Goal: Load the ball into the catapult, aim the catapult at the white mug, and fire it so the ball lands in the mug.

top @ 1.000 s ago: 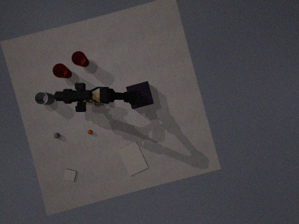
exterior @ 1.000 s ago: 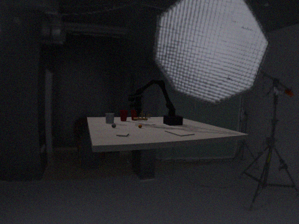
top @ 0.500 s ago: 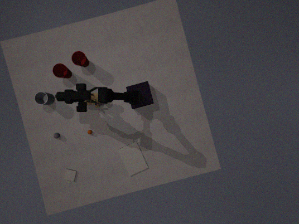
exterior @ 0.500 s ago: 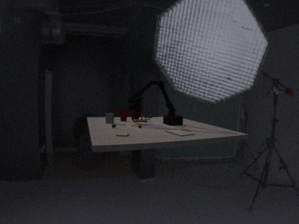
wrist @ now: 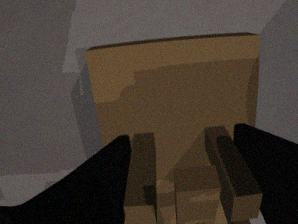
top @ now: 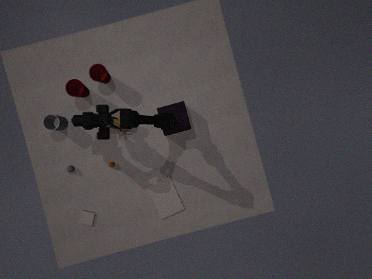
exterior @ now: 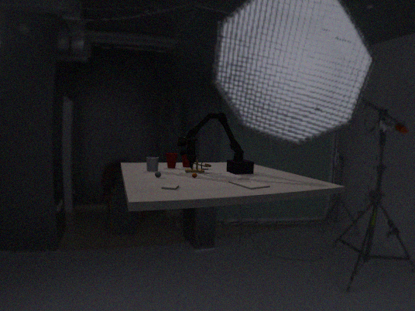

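Observation:
The tan wooden catapult [top: 117,119] [exterior: 194,171] [wrist: 175,85] stands on the table under the arm. My gripper [exterior: 191,166] [wrist: 182,139] is shut on the catapult's two uprights, one black finger against the outer side of each. The arm hides the fingertips and much of the catapult in the overhead view. The orange ball [top: 112,164] [exterior: 194,176] lies on the table, apart from the catapult. The white mug [top: 51,122] [exterior: 152,164] looks grey in the dim light and stands upright beyond the gripper, on the side away from the arm's base.
Two red cups [top: 74,87] [top: 98,72] stand near the mug. A grey ball [top: 71,168] [exterior: 158,175] lies to the left of the orange one in the top and exterior views. A large flat pale panel [top: 168,201] and a small one [top: 87,218] lie farther off. The dark arm base [top: 178,129] [exterior: 240,167] is at the right.

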